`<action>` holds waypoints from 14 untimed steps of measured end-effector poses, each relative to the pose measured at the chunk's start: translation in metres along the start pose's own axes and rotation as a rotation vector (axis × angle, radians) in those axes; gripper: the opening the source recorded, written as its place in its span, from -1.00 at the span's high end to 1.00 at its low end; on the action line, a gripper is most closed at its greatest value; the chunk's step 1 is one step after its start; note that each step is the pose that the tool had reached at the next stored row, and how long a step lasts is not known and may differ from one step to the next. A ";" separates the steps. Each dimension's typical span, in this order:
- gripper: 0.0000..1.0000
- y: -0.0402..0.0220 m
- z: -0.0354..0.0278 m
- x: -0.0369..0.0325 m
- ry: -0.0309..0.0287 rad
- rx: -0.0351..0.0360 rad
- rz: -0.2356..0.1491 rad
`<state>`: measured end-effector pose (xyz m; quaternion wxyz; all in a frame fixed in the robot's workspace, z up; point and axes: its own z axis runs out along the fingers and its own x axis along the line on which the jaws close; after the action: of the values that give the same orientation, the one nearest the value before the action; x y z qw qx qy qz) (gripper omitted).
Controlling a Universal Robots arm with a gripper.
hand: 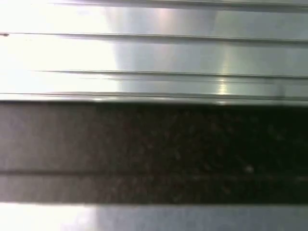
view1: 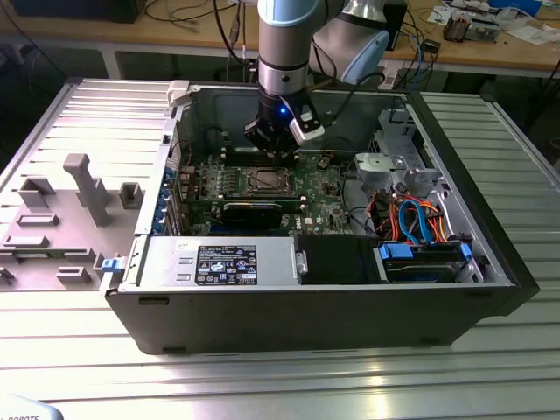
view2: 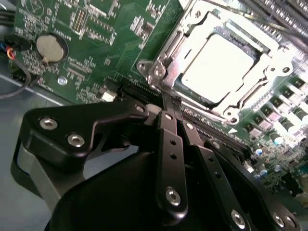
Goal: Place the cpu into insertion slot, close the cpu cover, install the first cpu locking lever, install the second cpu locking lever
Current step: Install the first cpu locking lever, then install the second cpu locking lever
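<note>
Hovering low inside the open computer case [view1: 262, 315], just beyond the far edge of the socket: gripper [view1: 274, 150], fingers [view2: 169, 144] drawn together with nothing held between them.

Insertion slot [view1: 265, 181]: set in the green motherboard [view1: 319, 197], middle of the case, nearer the exterior view's left.

Cpu [view2: 217, 62]: seated flat in the slot, plain silver top showing.

Cpu cover [view2: 180, 48]: silver frame lying down around the chip, its cut-out exposing the metal top.

Locking levers: whether latched cannot be told.

Coin cell battery [view2: 51, 47]: on the board, well apart from the socket.

Black expansion card [view1: 254, 210]: just near of the socket.

Grey fixture tray [view1: 61, 219]: on the ribbed table [view1: 280, 376], exterior view's left of the case.
</note>
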<state>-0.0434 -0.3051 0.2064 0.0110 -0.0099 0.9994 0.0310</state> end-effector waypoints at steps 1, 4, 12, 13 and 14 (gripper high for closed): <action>0.79 -0.0014 -0.0001 0.0000 0.0000 0.0001 0.000; 0.79 -0.0033 -0.0002 0.0001 0.0000 0.0000 0.000; 0.79 -0.0040 -0.0002 0.0001 0.0000 0.0001 0.000; 0.79 -0.0041 -0.0002 0.0001 0.0000 0.0000 0.000; 0.79 -0.0041 -0.0002 0.0001 0.0000 0.0001 0.000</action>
<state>-0.0434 -0.3092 0.2064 0.0111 -0.0099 0.9994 0.0310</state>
